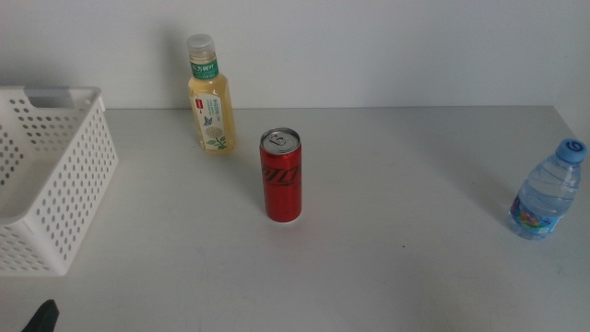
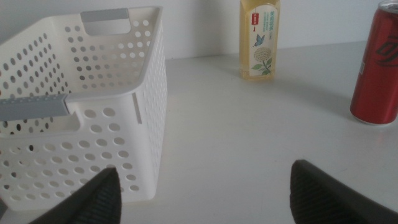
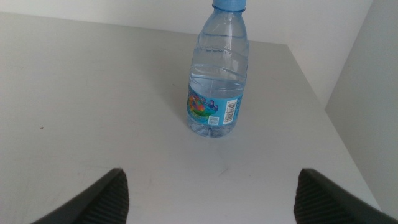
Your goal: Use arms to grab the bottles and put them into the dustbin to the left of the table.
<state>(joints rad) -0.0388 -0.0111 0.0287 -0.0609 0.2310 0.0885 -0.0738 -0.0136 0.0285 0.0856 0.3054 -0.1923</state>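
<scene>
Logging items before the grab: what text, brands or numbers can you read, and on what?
Nothing reads clearly.
Yellow bottle: white label with a butterfly and flower; its print is too small to read.
Red can: dark lettering down the side, blurred.
Water bottle: colourful label and barcode, unreadable.
Dustbin: no text.

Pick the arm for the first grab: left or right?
Left. Its open tool already faces the yellow bottle, standing upright to the right of the dustbin, with the red can off to one side. The right tool, also open, waits in front of the water bottle.
</scene>
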